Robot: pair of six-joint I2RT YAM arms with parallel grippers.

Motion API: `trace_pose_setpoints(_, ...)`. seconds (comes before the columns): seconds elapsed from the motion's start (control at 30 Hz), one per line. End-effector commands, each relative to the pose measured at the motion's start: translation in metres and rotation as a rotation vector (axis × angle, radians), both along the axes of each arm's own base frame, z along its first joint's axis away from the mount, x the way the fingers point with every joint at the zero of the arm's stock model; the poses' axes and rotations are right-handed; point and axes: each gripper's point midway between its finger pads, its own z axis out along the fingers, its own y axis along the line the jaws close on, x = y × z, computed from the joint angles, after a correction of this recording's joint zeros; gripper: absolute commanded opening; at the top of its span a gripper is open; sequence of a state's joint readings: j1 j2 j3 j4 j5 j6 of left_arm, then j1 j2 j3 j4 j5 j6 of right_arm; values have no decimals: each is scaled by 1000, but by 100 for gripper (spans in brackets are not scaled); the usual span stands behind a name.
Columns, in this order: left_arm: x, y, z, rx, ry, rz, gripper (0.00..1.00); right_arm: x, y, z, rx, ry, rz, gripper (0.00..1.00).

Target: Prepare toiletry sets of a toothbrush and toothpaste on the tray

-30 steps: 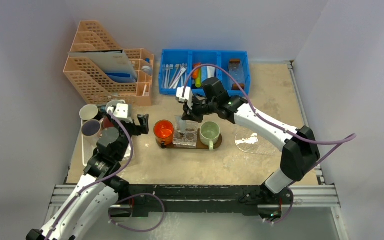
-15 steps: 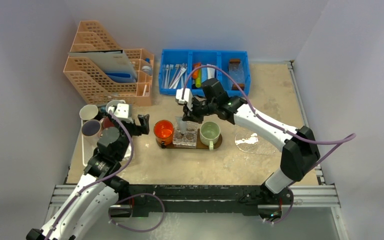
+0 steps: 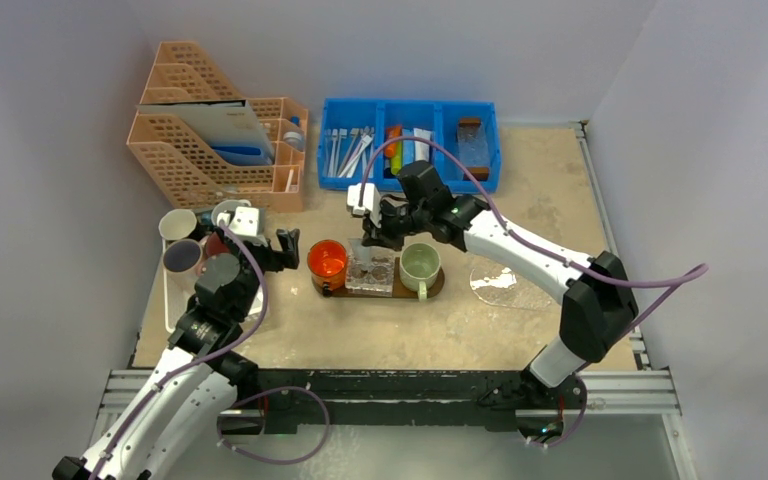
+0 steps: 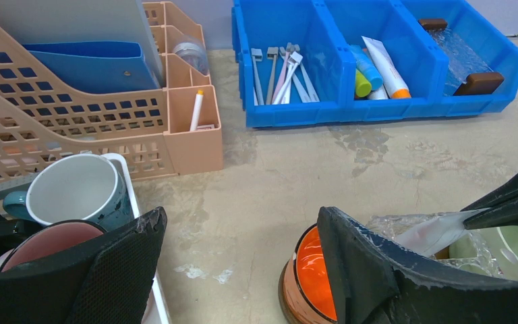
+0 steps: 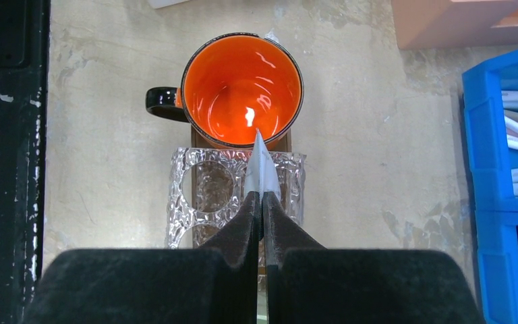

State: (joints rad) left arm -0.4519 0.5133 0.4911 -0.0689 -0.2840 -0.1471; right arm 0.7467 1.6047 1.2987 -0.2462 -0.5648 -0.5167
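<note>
My right gripper (image 3: 368,236) is shut on the flat end of a pale toothpaste tube (image 5: 260,167). The tube hangs tip-down over a clear glass holder (image 5: 209,196) that stands on the dark brown tray (image 3: 436,288), between an orange mug (image 3: 327,260) and a green mug (image 3: 420,264). In the left wrist view the same tube (image 4: 437,231) slants over the holder. Several white toothbrushes (image 3: 350,150) and more tubes (image 4: 380,64) lie in the blue bin (image 3: 332,180). My left gripper (image 4: 239,214) is open with nothing in it, left of the orange mug (image 4: 310,277).
A peach mesh organiser (image 3: 200,160) stands at the back left. A white tray (image 3: 169,300) with several mugs sits by my left arm. A clear round lid (image 3: 495,280) lies right of the brown tray.
My right gripper has shifted slightly left and down with the tube, closer to the glass holder. The left arm has not moved.
</note>
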Motion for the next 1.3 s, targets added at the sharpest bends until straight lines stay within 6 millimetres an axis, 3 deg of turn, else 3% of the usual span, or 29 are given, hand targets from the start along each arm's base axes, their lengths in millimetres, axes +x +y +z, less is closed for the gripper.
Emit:
trace_pose_setpoints(0.0,2,-3,3,-24,-21,-6,81,1,7,1,16,-38,16,0)
trace_pose_setpoints(0.23,2,-3,4,-25,-21,-6,81,0,6,-4,3,-33,17,1)
trace_pose_setpoints(0.57,2,-2,4,-23,-23,-4,81,-4,2,-2,4,-31,12,34)
trace_pose_setpoints(1.03,1,-1,7,-26,-32,-2,81,-1,-3,24,20,-32,-58,61)
trace_pose_setpoints(1.27,0,0,8,-26,-36,0,81,6,-7,51,65,-47,-144,73)
